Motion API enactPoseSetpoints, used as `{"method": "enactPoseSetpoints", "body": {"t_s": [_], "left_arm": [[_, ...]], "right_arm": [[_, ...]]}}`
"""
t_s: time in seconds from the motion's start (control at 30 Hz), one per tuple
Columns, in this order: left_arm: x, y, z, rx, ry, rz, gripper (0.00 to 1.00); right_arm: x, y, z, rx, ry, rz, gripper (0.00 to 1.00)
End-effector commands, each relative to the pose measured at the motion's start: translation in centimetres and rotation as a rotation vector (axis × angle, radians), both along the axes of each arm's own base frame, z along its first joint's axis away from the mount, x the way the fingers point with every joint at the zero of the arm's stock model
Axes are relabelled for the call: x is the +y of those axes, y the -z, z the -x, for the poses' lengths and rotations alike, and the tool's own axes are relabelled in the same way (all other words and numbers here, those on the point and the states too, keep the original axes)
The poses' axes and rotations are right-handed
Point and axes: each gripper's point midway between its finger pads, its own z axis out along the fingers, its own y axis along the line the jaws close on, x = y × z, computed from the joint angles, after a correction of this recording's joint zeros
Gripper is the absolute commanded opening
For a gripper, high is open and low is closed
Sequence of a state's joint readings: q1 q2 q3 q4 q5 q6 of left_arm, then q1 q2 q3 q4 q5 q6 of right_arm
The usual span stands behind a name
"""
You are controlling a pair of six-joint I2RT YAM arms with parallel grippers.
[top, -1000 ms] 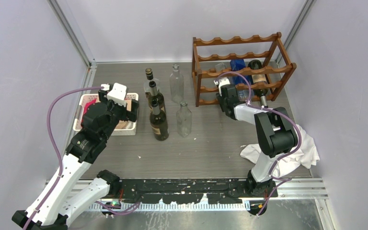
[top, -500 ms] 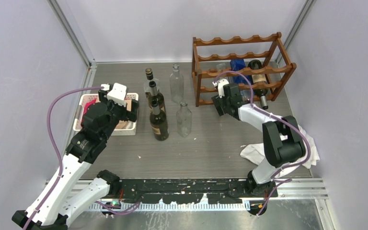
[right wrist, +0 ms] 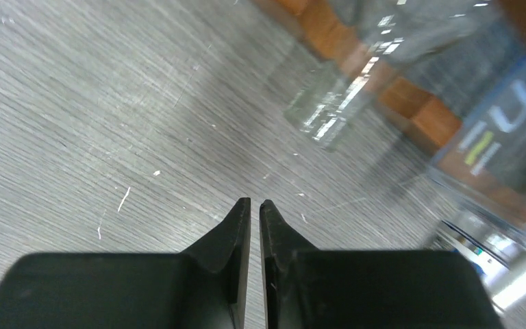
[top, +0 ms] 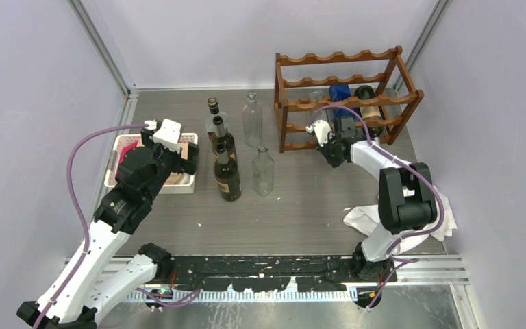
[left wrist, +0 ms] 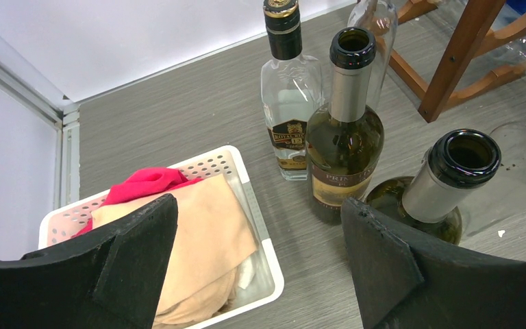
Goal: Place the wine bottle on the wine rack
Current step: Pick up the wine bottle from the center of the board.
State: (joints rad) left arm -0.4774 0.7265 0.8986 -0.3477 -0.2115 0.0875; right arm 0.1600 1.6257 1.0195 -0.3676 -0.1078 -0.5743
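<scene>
white tray [left wrist: 212, 163]: red cloth [left wrist: 144, 184], tan cloth [left wrist: 205, 233] inside | white rag [top: 444, 218]: crumpled, far right

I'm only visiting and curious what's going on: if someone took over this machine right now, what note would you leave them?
Left pincer: open, empty, above the tray.
Right pincer: shut, empty, low over the table in front of the rack.
Done: a dark bottle and a blue one lie in the rack.
Left: two green wine bottles stand on the table, likely next. The rack's upper tiers look free.
</scene>
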Motion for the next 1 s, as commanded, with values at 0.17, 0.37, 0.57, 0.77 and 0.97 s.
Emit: {"method": "enactPoseSetpoints", "body": {"t_s": [0.17, 0.37, 0.57, 0.77, 0.97], "left_arm": [[-0.2, -2.0, -0.2, -0.073, 0.01, 0.034, 0.88], [-0.4, -1.8, -0.3, -0.068, 0.014, 0.032, 0.88], [-0.3, -1.8, -0.4, -0.069, 0.01, 0.028, 0.88], [-0.3, -1.9, -0.3, -0.074, 0.014, 0.029, 0.88], [-0.3, -2.0, -0.2, -0.078, 0.016, 0.03, 0.88]], "right_arm": [[0.5, 0.3, -3.0, -0.072, -0.042, 0.019, 0.06], [0.1, 0.5, -5.1, -0.188, 0.047, 0.01, 0.02], [-0.1, 0.1, -6.0, -0.252, 0.105, 0.036, 0.01], [1.0, -0.2, -2.9, -0.155, -0.087, 0.026, 0.01], [1.0, -0.2, -2.1, -0.178, -0.193, 0.054, 0.01]]}}
